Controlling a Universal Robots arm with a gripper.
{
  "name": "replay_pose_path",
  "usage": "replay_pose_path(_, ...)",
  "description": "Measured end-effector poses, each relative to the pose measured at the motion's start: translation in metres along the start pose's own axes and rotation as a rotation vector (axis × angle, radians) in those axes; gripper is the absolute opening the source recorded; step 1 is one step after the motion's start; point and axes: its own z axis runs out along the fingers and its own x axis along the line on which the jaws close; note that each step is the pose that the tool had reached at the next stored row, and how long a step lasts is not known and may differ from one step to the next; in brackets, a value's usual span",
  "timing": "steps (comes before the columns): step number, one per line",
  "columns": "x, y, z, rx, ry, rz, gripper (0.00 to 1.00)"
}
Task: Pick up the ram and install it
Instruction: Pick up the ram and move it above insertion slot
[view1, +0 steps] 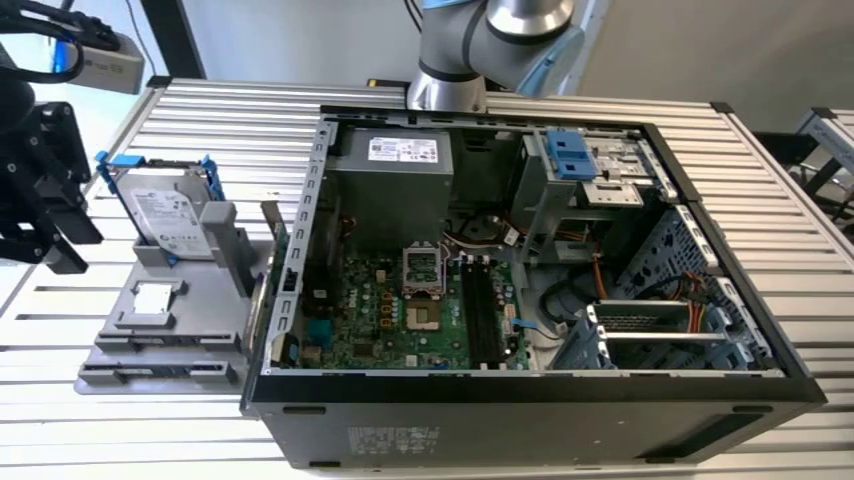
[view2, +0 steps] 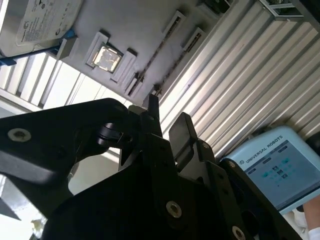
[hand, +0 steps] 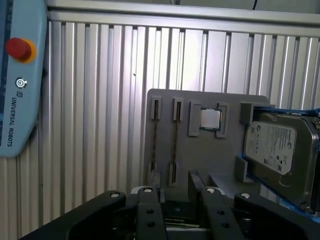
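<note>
— What sits nearest the lens?

— The gripper (hand: 172, 192), all black. Its two fingers (hand: 150, 200) stand parted with a bare gap between them, and it has hold of nothing. It points at the near edge of a grey holder (hand: 165, 107).

— And the ram?

— The ram (hand: 175, 145) stands on edge in a narrow slot of that holder, with a clip at each end. A second thin strip (hand: 154, 142) stands in the slot just beside it. Both are apart from the fingers.

— Any writing close by?

— Past the slots a square silver chip (hand: 210, 118) lies in its recess. Beyond it, a hard drive (hand: 277, 150) in a blue frame carries a white label with fine dark print and a barcode. Off to the side, a pale blue teach pendant (hand: 20, 75) with a red button has lettering and a round mark along its edge.

— Farther off?

— In the exterior view everything rests on a slatted metal table (view1: 200, 110). An open computer case (view1: 534, 385) lies just beside the holder, on the exterior view's right. Inside it is a green motherboard (view1: 360, 330) with long black slots (view1: 483, 315). A power supply (view1: 400, 175) behind that bears a white sticker. The arm (view1: 454, 60) rises beyond the case.
</note>
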Motion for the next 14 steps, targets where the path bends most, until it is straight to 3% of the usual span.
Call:
replay_pose_path(6,-0.0002,0.0013,0.0103,0.0004,0.0011,0.0,1.0)
replay_pose_path(14,-0.0003,0.0014,0.011,0.0,0.0017,0.0,1.0)
